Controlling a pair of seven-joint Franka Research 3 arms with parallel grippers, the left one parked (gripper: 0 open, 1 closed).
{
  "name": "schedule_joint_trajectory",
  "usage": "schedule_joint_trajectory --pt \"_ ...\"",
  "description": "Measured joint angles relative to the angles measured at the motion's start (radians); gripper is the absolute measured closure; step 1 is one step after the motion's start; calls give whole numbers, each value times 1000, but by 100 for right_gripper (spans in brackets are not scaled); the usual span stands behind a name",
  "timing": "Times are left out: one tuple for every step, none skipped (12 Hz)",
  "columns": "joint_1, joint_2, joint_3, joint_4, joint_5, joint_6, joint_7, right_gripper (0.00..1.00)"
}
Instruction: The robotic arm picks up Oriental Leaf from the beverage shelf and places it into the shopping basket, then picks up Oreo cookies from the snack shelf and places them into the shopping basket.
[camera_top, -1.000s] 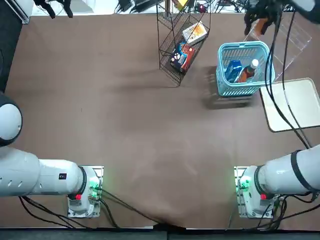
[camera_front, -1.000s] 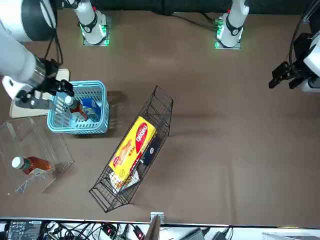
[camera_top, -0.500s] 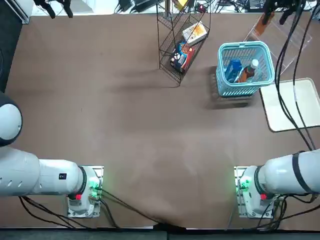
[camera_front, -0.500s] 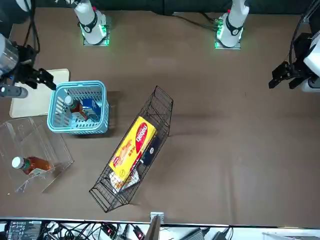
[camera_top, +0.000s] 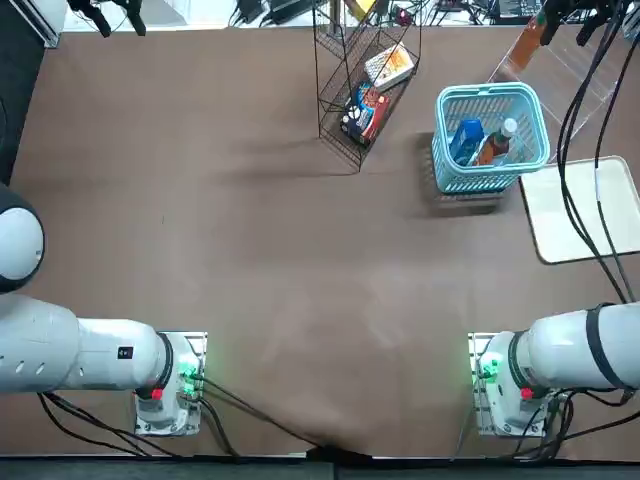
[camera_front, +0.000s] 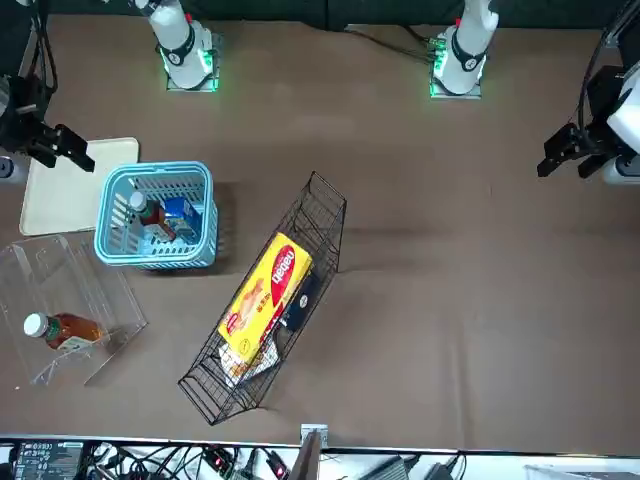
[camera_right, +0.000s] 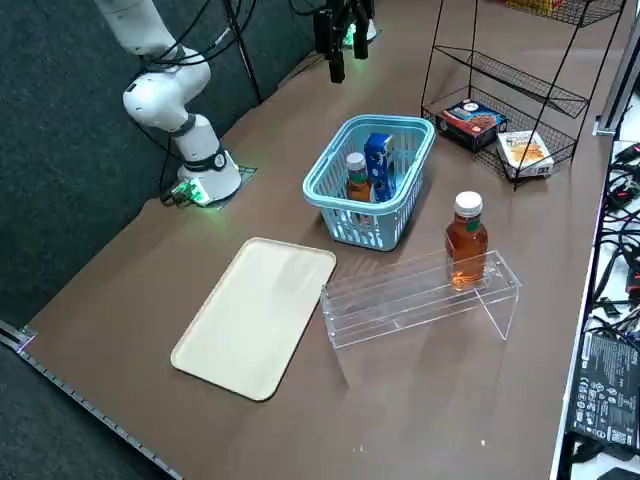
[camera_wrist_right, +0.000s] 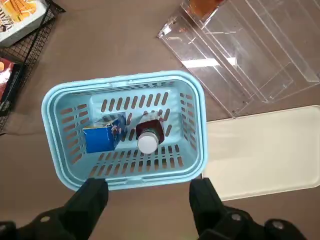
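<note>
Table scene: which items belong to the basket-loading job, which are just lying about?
Job:
- shopping basket
- Oriental Leaf and Oreo cookies, both inside it
- clear beverage shelf
- black wire snack shelf
- right gripper, open

Lying about:
- cream tray
- yellow pack

- Right hand above the counter, room between its fingers.
- Basket open above; bottle and blue pack inside.
- Bare strip between basket and wire rack.

Bright, even light leaves a soft shadow beside the basket and glare on the clear rack.
</note>
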Motion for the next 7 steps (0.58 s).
schedule_joint_trajectory --pt "0 0 0 0 0 0 0 0" --pt "0 0 0 0 0 0 0 0" --pt "0 0 0 0 0 -1 0 0" --pt "0 0 1 0 0 -1 0 0" --pt "0 0 2 0 0 -1 0 0" --pt "1 0 2 0 0 -1 0 0" --pt "1 0 3 0 0 -1 0 0"
